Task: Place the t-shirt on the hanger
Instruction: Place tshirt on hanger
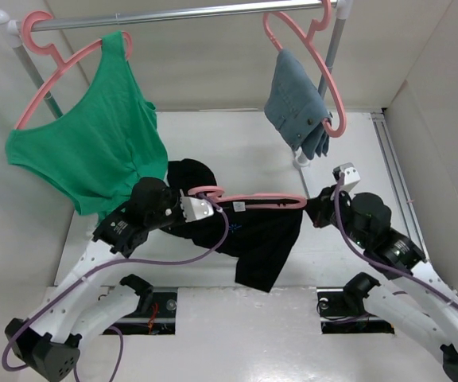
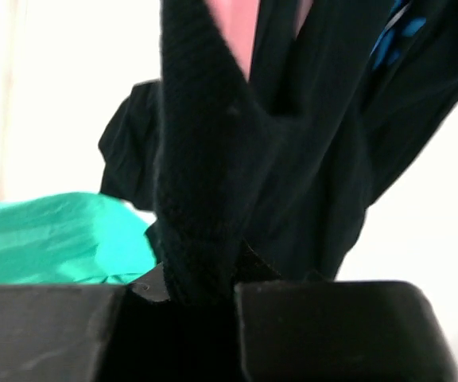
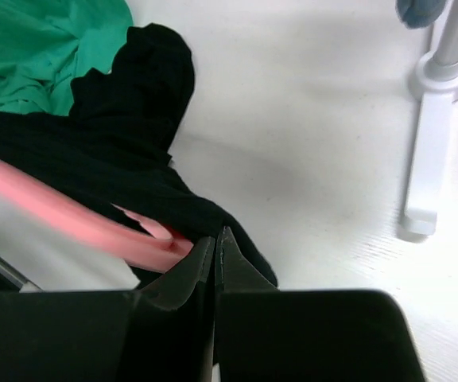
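The t-shirt (image 1: 269, 239) is hanging between both claws, draping over the hanger (image 1: 265, 204). The left gripper (image 2: 201, 290) is pinching a fold of its cloth tight. The right gripper (image 3: 215, 253) is sitting fully closed against the hanger's end, tips touching cloth.

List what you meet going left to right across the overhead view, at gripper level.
green tank top → left gripper → t-shirt → right gripper. The hanger is left out because it overlaps the t-shirt.
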Available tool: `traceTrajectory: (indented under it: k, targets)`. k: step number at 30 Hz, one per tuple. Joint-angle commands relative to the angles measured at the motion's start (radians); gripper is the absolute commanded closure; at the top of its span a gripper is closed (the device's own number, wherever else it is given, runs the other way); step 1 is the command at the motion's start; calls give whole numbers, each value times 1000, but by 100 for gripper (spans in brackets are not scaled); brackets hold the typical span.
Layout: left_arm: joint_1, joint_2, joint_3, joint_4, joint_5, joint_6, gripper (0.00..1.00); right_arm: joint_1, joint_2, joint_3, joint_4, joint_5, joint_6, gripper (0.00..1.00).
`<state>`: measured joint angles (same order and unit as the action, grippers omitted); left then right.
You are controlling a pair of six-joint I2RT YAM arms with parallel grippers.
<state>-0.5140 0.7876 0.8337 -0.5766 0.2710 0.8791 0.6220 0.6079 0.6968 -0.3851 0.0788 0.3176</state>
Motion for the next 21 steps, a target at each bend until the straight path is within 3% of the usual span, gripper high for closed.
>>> traceTrajectory:
  k: [1,9,16,21]
  targets:
    - [19,2,-16,64,-272,48,100,-41,-48,92,-138,162,-95,100]
    - [19,46,-19,150,-360,116,100,-41,-1,225,-258,32,-253,100]
    - [28,134,73,167,-395,-43,100,-41,36,260,-371,21,-316,100]
    - [114,145,105,179,-349,-65,100,-50,24,250,-419,70,-304,100]
